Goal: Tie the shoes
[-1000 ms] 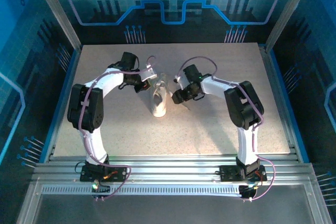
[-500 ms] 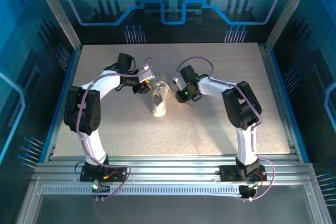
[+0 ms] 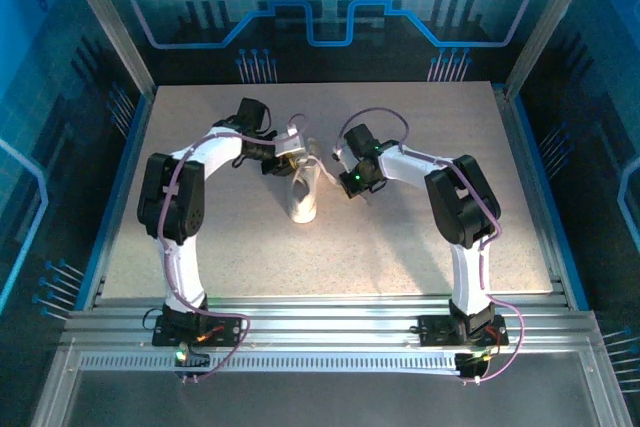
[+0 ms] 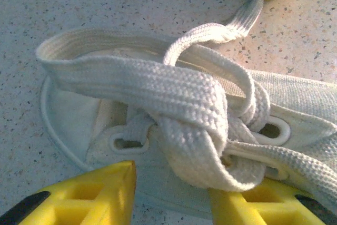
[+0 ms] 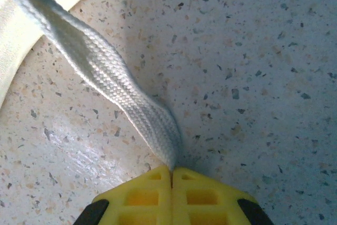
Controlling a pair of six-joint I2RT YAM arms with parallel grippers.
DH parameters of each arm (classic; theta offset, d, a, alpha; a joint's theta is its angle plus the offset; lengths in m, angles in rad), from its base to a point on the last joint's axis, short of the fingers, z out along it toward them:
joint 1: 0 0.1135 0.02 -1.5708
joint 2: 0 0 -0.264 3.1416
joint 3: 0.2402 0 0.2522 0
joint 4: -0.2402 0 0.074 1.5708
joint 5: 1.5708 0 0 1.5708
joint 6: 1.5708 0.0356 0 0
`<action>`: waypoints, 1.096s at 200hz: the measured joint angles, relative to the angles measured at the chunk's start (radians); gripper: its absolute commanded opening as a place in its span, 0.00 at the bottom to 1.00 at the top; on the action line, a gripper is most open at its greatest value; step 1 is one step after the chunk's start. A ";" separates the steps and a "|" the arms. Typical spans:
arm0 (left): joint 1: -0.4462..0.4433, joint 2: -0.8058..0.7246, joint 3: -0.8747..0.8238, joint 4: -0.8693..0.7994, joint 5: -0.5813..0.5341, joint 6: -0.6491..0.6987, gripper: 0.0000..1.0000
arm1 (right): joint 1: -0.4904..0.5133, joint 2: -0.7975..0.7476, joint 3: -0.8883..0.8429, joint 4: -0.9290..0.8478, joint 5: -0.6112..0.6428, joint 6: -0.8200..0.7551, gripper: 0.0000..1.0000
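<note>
Our right fingers pinch the lace end shut; our left fingers gape, empty, astride the knot on the sneaker.

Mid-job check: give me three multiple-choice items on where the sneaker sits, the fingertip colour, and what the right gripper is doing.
1. The sneaker lies: A) between the left gripper and right gripper B) at the table's right edge C) beside the arm bases.
2. The fingers are: A) black B) yellow C) blue.
3. The right gripper is: A) wide open B) shut on nothing C) shut on a lace.
1A, top view shows one each side; 2B, both wrist views show yellow; 3C, its tips meet on the lace end.
</note>
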 measured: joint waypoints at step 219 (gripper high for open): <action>-0.140 -0.114 -0.143 -0.080 0.059 -0.386 0.00 | -0.042 -0.023 0.054 -0.023 -0.234 0.026 0.00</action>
